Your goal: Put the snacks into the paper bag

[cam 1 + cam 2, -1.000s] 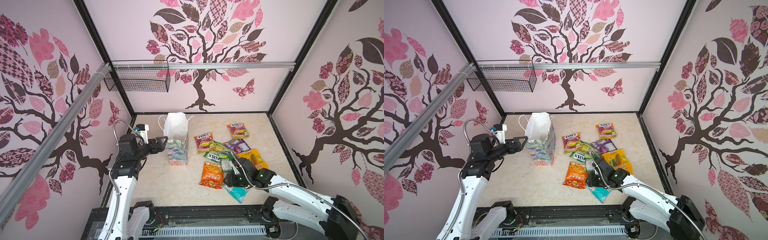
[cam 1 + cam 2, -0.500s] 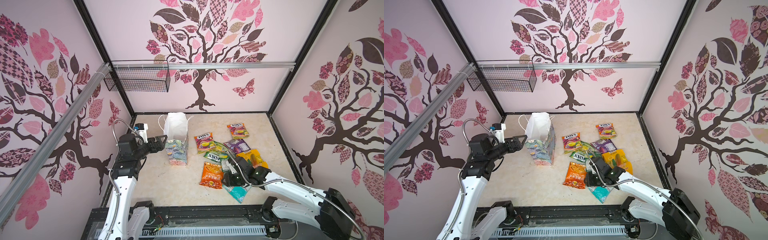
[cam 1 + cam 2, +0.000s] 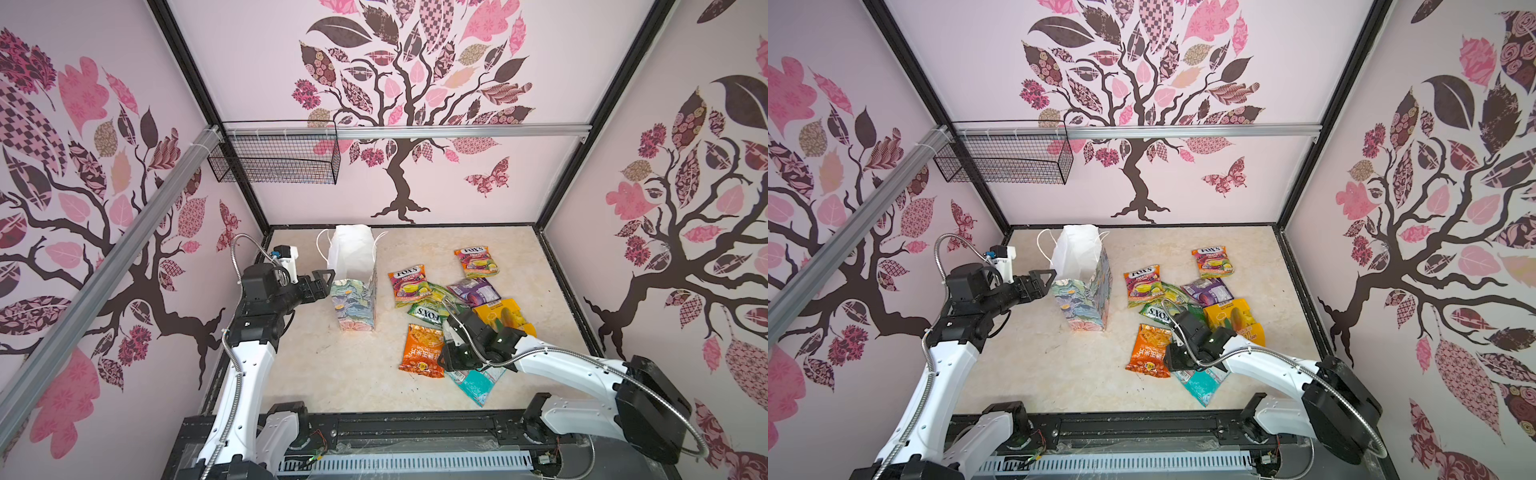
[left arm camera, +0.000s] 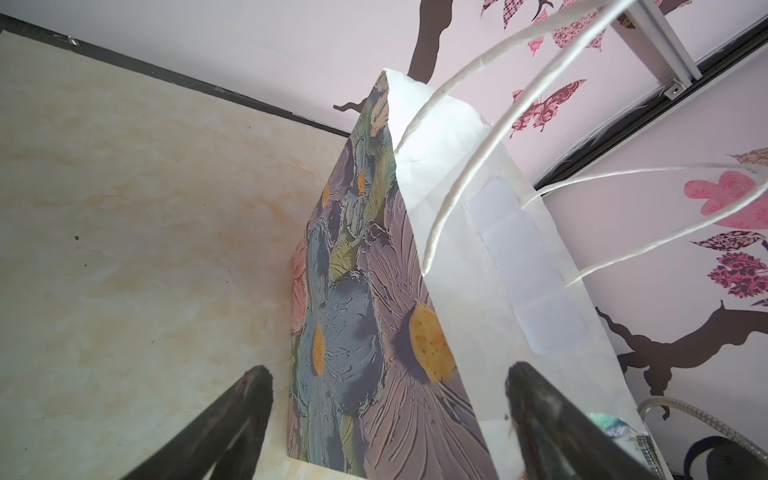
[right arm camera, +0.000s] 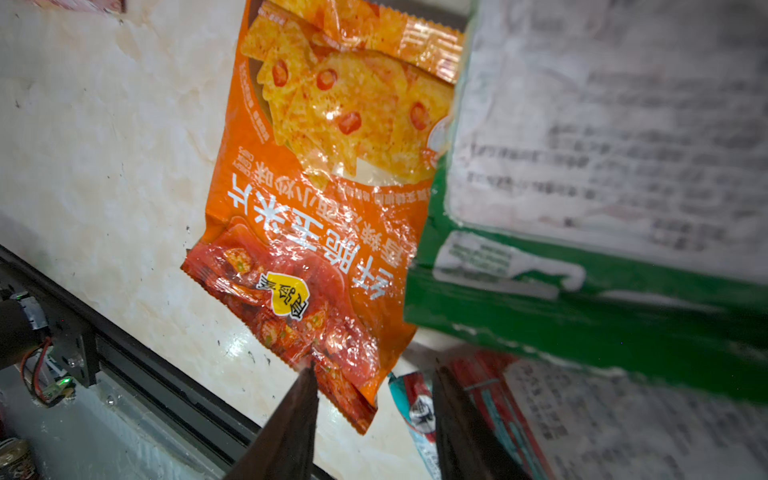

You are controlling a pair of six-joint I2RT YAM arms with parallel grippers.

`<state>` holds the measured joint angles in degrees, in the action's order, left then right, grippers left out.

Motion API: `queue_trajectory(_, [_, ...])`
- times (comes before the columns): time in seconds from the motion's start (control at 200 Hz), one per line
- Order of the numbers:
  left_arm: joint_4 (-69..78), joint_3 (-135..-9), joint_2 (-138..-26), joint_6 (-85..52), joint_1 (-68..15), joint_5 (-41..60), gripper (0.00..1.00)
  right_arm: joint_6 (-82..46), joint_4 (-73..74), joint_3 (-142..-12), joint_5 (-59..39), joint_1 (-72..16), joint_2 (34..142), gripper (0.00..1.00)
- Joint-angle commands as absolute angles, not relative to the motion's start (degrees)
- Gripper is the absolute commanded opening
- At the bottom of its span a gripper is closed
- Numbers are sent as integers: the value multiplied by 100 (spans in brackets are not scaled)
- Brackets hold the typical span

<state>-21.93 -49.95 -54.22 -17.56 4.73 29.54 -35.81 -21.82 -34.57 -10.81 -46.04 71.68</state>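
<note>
The paper bag (image 3: 355, 305) stands upright on the left half of the pale marbled surface (image 3: 332, 374), roughly midway between near and far, its mouth open, white inside, with white cord handles at the rim. In both top views the left fingers (image 3: 325, 273) reach in from the left at rim height, just beside the bag's left edge. The left wrist view shows them spread wide across that edge, one finger outside the flower-printed wall and the other in front of the white inside; whether either touches the paper I cannot tell

The snacks lie loose on the right half of the surface, right of the bag and apart from it. A FOX'S packet (image 3: 476, 262) lies alone at the far right. Nearer, a pink FOX'S packet (image 3: 409, 284), a purple packet (image 3: 473, 291), a green FOX'S packet (image 3: 428, 311) and a yellow packet (image 3: 505, 318) overlap in a cluster. An orange packet (image 3: 422, 351) and a teal packet (image 3: 478, 382) lie nearest

The right arm (image 3: 561, 365) comes in from the near right, its black wrist low over the spot between the orange and teal packets. In the right wrist view the right fingers (image 5: 291, 424) stand narrow, partly apart, with the orange packet's near corner and a strip of the teal packet showing in the gap; nothing is clamped between them. A blurred green-edged packet (image 5: 582, 291) overlaps the orange packet's right edge
</note>
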Motion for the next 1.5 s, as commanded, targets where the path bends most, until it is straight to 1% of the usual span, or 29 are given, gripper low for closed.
queue_trajectory(0.0, [-1923,-5085,-5312,-1740,486,3131,92,-3606,-2019,-3572,-967,-4689,7419,45])
queue_trajectory(0.13, [-1845,-5024,-5285,-1791,517,3198,92,-3691,-1931,-3565,-862,-4689,7570,43])
queue_trajectory(0.425, [-1792,-4938,-5269,-1793,551,3199,91,-4005,-1654,-3385,-513,-4700,7532,42])
queue_trajectory(0.61, [-1832,-4944,-5262,-1784,558,3137,91,-4047,-1680,-3362,-458,-4694,7719,41])
queue_trajectory(0.83, [-1858,-4984,-5384,-1793,589,3282,91,-4023,-1700,-3338,-361,-4694,7767,33])
queue_trajectory(0.98, [-1852,-4965,-5368,-1800,598,3236,91,-3946,-1766,-3458,-396,-4694,7845,21])
queue_trajectory(1.15, [-1862,-4975,-5411,-1802,631,3251,91,-3961,-1804,-3529,-387,-4701,7806,5])
queue_trajectory(1.215, [-1858,-4972,-5415,-1806,625,3269,91,-3950,-1819,-3557,-387,-4694,7779,0])
queue_trajectory(1.495, [-1864,-4960,-5396,-1793,631,3271,91,-3799,-2014,-3755,-508,-4695,7460,0])
